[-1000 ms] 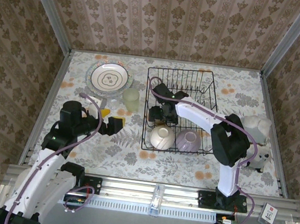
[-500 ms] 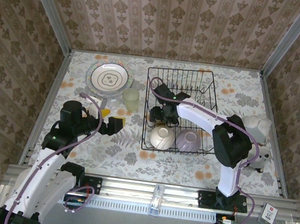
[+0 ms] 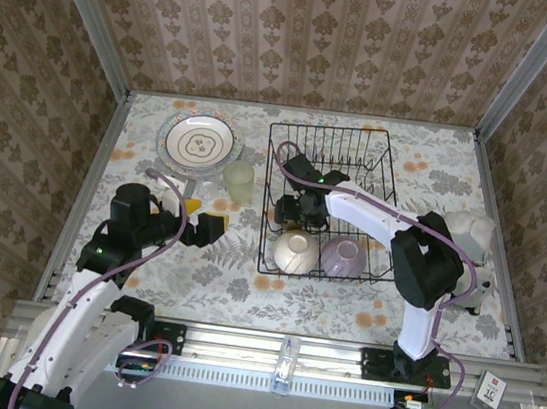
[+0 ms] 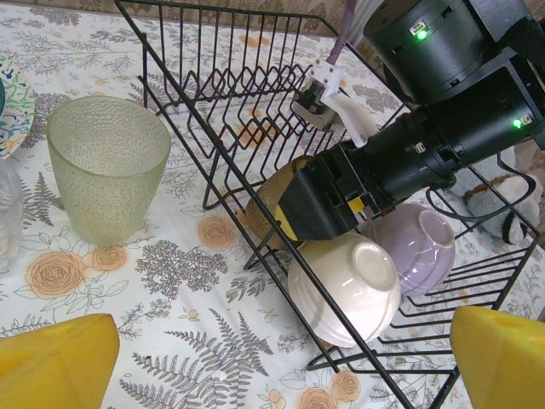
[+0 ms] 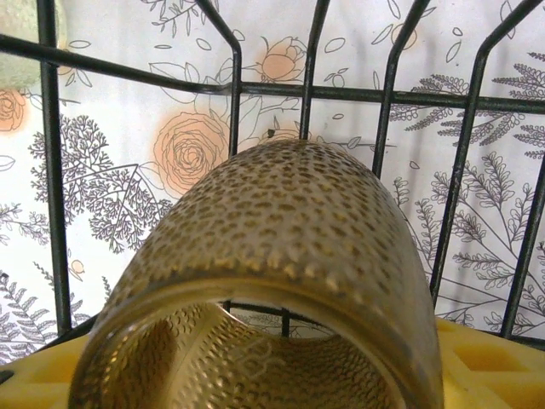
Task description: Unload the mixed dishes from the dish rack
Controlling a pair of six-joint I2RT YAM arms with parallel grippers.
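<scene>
Top view: the dish rack stands at centre on the flowered surface. At the rack's left side, the brown cup lies tipped over between the right fingers; whether they press it cannot be told. A cream bowl and a lilac bowl sit at the rack's lower edge. The left fingers stand wide apart and empty, left of the rack.

Left arm: elbow bent, forearm pointing right. Left gripper: level, jaws spread wide, yellow pads far apart. Right arm: stretched leftward. Right gripper: angled down, jaws partly apart; grip undetermined.
</scene>
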